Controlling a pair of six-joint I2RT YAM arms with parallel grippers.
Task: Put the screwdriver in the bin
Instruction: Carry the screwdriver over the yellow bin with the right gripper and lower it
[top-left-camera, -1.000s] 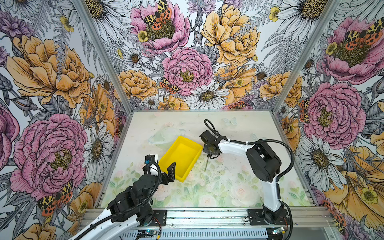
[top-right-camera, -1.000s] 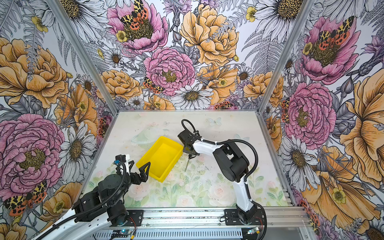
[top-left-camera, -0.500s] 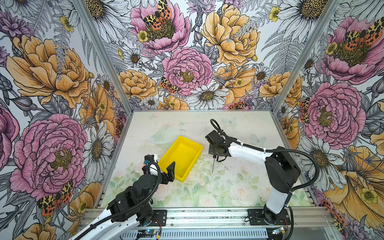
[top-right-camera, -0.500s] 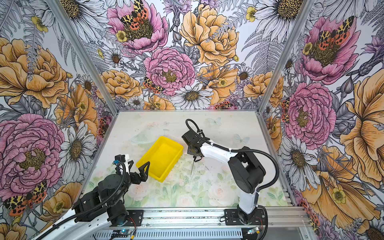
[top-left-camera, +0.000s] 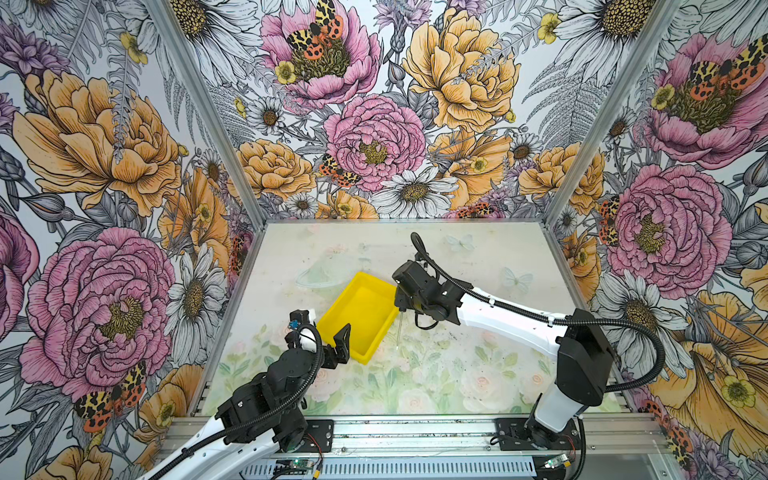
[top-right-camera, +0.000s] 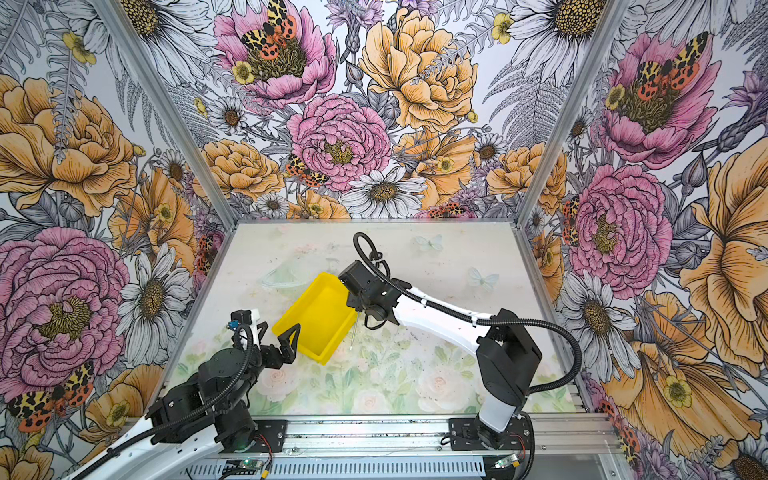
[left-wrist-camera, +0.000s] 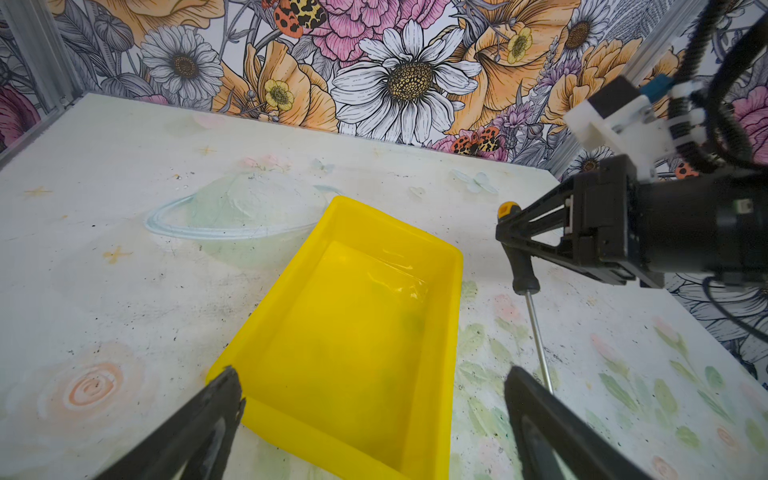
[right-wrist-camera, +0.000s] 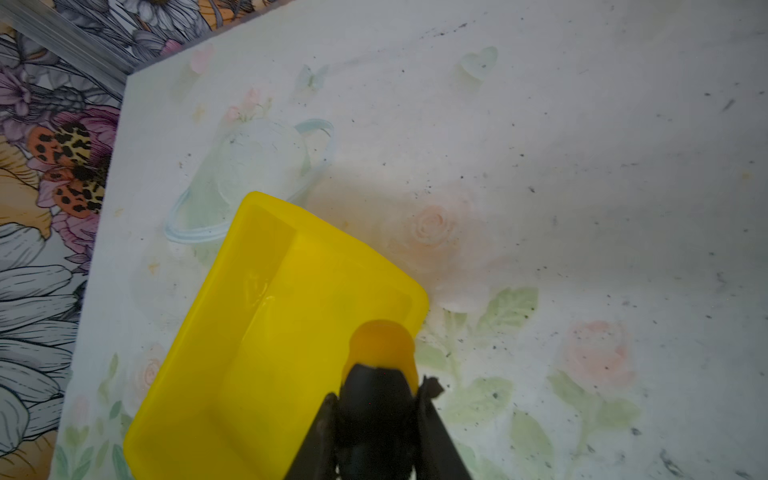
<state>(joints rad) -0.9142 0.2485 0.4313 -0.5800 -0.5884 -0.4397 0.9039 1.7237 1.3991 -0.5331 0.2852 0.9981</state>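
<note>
clearly the right gripper (left-wrist-camera: 509, 237) is clamped on the screwdriver (left-wrist-camera: 523, 272) handle, shaft hanging tip-down just beside the yellow bin (left-wrist-camera: 456, 291), probably so it can clear its wall; left gripper (left-wrist-camera: 372, 376) hangs spread apart.

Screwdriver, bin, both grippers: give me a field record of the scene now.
bin: yellow, empty, on the table
screwdriver: held by its black handle, nearly upright, shaft down, beside the bin, not in it
right gripper: shut on the screwdriver
left gripper: open, at the bin's near end; contact unclear
task: not yet done
</note>
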